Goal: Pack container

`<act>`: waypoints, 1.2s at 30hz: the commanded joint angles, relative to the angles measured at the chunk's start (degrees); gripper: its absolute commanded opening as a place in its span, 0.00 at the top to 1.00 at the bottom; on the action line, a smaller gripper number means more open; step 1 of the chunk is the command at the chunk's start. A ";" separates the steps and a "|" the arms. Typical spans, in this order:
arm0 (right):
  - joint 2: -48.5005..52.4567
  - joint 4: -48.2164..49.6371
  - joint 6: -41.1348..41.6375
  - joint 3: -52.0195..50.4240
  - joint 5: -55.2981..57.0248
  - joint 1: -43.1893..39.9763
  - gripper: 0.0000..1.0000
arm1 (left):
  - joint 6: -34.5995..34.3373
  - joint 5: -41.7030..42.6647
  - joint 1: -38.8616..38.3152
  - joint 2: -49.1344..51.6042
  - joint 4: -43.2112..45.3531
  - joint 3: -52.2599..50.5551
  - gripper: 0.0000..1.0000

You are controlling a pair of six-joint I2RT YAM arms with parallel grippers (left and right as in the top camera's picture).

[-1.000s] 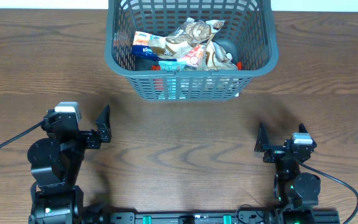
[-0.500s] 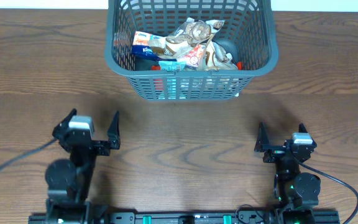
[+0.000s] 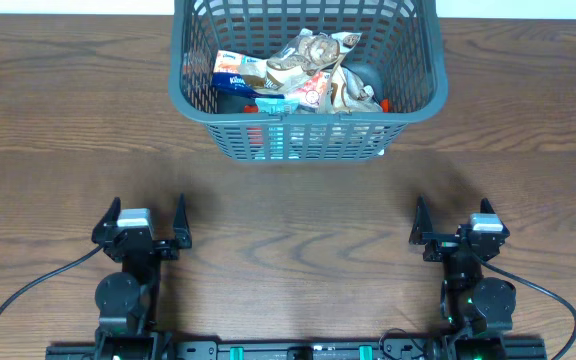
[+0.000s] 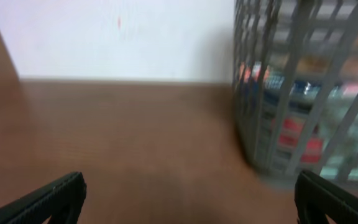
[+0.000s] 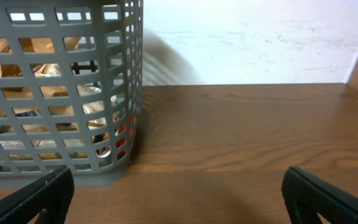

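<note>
The container [image 3: 193, 105] is a dark grey slatted basket at the back middle of the wooden table. Several snack packs [image 3: 308, 72] lie inside it. It also shows in the left wrist view [image 4: 272, 158], blurred at the right, and in the right wrist view [image 5: 120, 167] at the left, packs visible through the slats. My left gripper [image 3: 146, 222] is open and empty near the front left edge. My right gripper [image 3: 453, 225] is open and empty near the front right edge. Both are well short of the container.
A white wall [image 5: 260, 37] stands behind the table's far edge. Black cables [image 3: 28, 290] trail from both grippers out to the sides. Bare wooden tabletop [image 3: 298, 220] lies between the grippers and the container.
My left arm has drawn back toward the front edge and turned to face straight ahead, its gripper open throughout. The right arm and the container have not moved.
</note>
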 commanded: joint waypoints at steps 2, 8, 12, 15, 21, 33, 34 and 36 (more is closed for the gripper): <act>-0.42 -0.22 -0.90 -0.22 -0.04 0.48 0.01 | 0.26 -2.16 -0.13 -3.08 -7.56 -0.11 0.01; -0.42 -0.22 -0.90 -0.22 -0.04 0.48 0.01 | 0.35 -2.16 -0.07 -4.72 -8.76 -0.11 0.01; -0.42 -0.22 -0.90 -0.22 -0.04 0.46 0.01 | 0.35 -2.16 -0.07 -4.72 -8.74 -0.11 0.01; -0.42 -0.22 -0.90 -0.22 -0.04 0.48 0.01 | 0.35 -2.03 -0.07 -4.72 -8.76 -0.11 0.01; -0.42 -0.20 -0.90 -0.22 -0.04 0.48 0.01 | 0.33 -1.99 -0.07 -5.40 -8.79 -0.11 0.01; -0.42 -0.20 -0.90 -0.22 -0.04 0.48 0.01 | 0.33 -1.99 -0.07 -7.23 -8.76 -0.11 0.01; -0.42 -0.20 -0.90 -0.22 -0.04 0.48 0.01 | 0.33 -1.99 -0.07 -7.21 -8.74 -0.11 0.01; -0.42 -0.22 -0.90 -0.22 -0.04 0.46 0.01 | 0.33 -1.99 -0.07 -7.21 -8.74 -0.11 0.02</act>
